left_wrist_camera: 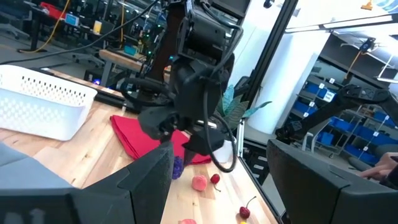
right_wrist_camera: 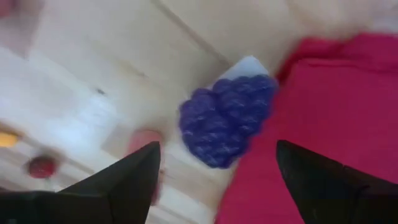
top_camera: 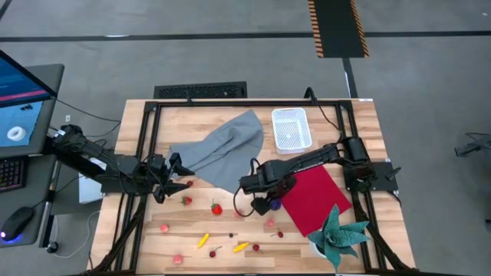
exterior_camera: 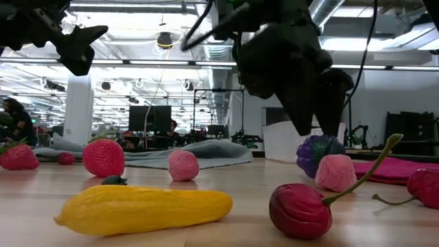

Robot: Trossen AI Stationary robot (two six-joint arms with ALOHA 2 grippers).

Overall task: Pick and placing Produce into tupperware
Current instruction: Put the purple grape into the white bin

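The purple grape bunch (right_wrist_camera: 227,127) lies on the table at the red cloth's edge (top_camera: 275,205), with a small white piece (right_wrist_camera: 249,65) against it. My right gripper (right_wrist_camera: 217,144) hangs open right above the bunch (exterior_camera: 319,152), fingers pointing down, one on each side, touching nothing. More produce lies scattered on the near part of the table: strawberries (top_camera: 217,208), pink berries (top_camera: 163,228), yellow pieces (top_camera: 241,247), cherries (top_camera: 276,234). The white tupperware (top_camera: 291,129) stands near the far edge. My left gripper (top_camera: 178,175) waits open and raised at the table's left.
A grey cloth (top_camera: 222,149) is spread left of the tupperware. The red cloth (top_camera: 314,198) lies right of the grapes, with a teal paper plant (top_camera: 341,234) at the near right corner. A black frame (top_camera: 146,153) borders the table.
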